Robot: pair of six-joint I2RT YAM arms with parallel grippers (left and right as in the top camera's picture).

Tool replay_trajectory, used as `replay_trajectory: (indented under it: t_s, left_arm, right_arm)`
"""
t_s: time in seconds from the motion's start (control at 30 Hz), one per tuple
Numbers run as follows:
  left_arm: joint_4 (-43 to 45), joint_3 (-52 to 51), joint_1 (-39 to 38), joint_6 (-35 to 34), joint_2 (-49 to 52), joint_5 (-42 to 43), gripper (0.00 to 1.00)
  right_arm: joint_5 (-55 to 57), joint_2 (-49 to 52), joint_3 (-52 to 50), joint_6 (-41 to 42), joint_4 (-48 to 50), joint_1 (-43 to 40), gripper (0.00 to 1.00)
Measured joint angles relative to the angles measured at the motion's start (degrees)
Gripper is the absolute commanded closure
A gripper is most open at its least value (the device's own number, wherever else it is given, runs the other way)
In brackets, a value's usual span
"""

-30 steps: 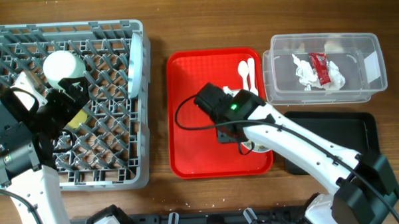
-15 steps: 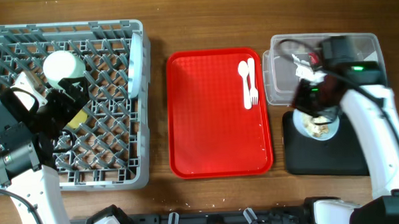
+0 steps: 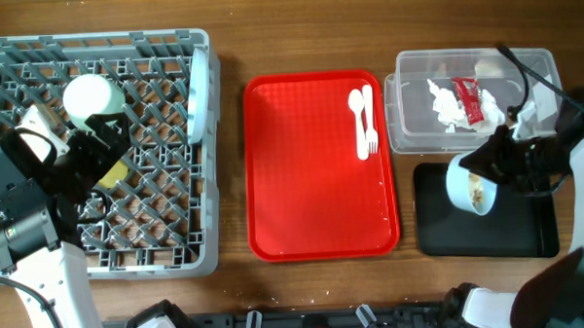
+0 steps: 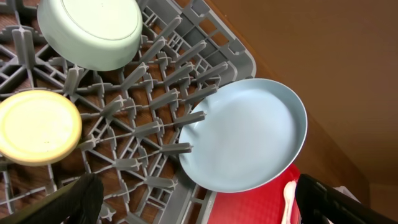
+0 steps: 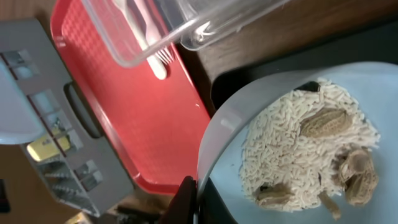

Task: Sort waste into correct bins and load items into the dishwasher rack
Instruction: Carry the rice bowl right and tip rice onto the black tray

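Right gripper (image 3: 497, 165) clamps a tilted bowl (image 3: 467, 184) of rice scraps (image 5: 292, 149) over the black tray's (image 3: 528, 234) left edge
Left gripper (image 4: 208, 200) hangs released, empty, above the rack (image 3: 151, 37)

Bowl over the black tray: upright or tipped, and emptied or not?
Tipped, not emptied. Overhead, the bowl lies slanted above the black tray; the right wrist view shows rice and scraps inside it.

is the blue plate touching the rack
Touching. The left wrist view shows the plate standing on edge in the dishwasher rack, with pegs pressing against its face.
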Motion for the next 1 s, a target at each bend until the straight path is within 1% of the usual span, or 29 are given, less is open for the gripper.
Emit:
replay_trajectory:
  t_s: [0.13, 0.27, 0.4, 0.7, 0.87, 0.93, 1.0]
  left_arm:
    - [0.0, 0.0, 0.0, 0.0, 0.0, 0.0, 0.00]
    - [0.0, 0.0, 0.0, 0.0, 0.0, 0.0, 0.00]
    - [0.0, 0.0, 0.0, 0.0, 0.0, 0.0, 0.00]
    - [0.0, 0.0, 0.0, 0.0, 0.0, 0.0, 0.00]
    - [0.0, 0.0, 0.0, 0.1, 0.0, 0.0, 0.00]
    - [0.0, 0.0, 0.0, 0.2, 0.0, 0.0, 0.00]
    - [0.0, 0.0, 0.0, 0.2, 0.0, 0.0, 0.00]
  right_arm:
    - [-3.6, 2.3, -0.3, -2.9, -0.9, -1.6, 0.96]
    - [-6.7, 5.6, -0.3, -7.4, -3.9, -5.7, 0.96]
    - [-9.1, 10.4, -0.4, -12.1, -6.5, -12.1, 0.96]
    - [-16.9, 17.3, -2.8, -17.4, -7.6, -24.6, 0.96]
    - [-21.7, 24.6, -3.2, -23.8, -12.9, -29.7, 0.96]
    - [-23.1, 26.1, -3.3, -26.5, -16.9, -31.2, 0.96]
    - [-24.2, 26.3, -3.5, -28.2, -18.1, -33.6, 0.96]
